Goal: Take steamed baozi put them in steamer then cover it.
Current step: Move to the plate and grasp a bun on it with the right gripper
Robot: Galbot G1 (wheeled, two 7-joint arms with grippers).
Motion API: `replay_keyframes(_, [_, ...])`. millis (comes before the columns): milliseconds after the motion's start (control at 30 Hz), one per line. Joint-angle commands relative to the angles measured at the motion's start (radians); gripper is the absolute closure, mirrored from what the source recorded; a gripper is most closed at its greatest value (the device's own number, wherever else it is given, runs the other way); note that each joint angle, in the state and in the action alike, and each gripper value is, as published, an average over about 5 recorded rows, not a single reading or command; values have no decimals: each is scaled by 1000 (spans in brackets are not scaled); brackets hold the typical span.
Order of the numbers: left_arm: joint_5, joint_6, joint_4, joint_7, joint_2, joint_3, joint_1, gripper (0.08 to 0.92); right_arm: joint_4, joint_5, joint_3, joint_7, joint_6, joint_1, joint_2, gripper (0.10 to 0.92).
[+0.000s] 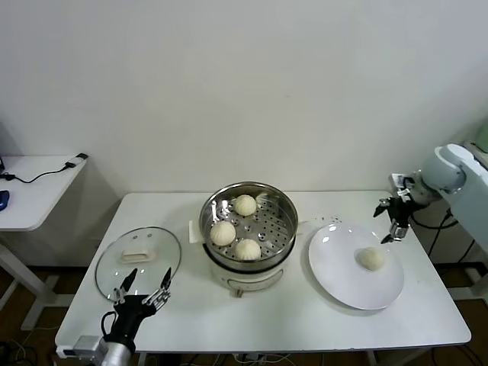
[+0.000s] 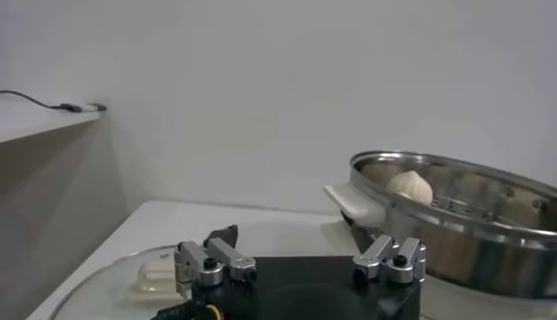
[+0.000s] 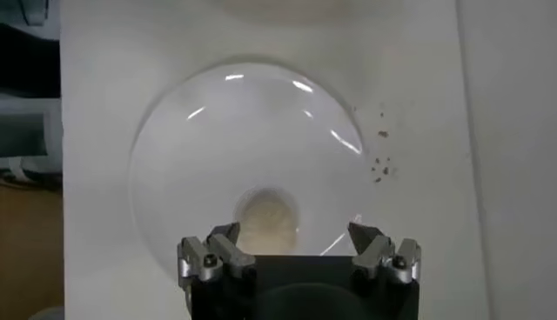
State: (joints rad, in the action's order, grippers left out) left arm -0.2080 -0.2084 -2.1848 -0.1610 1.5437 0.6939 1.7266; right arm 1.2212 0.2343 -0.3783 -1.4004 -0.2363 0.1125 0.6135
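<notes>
The steel steamer stands mid-table on its white base and holds three baozi on the perforated tray. A fourth baozi lies on the white plate to the right. My right gripper hangs open and empty above the plate's far right edge; in the right wrist view the baozi sits below, between the open fingers. The glass cover lies flat at the left. My left gripper is open just in front of it; the left wrist view shows the steamer and cover.
A white side table with a black cable stands at the far left. Small dark crumbs lie on the table behind the plate. The table's front edge runs close below the left gripper.
</notes>
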Motion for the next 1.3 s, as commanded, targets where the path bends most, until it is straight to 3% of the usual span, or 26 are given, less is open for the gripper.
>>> replay_keyframes(33, [8,8,19,3,0,2,21,177,-129,172,142,91,110,195,99,203])
replay_keyframes(1300, [2,4,75,0,-7,12,-16,177,-283,295,124,75,162,160,230,203])
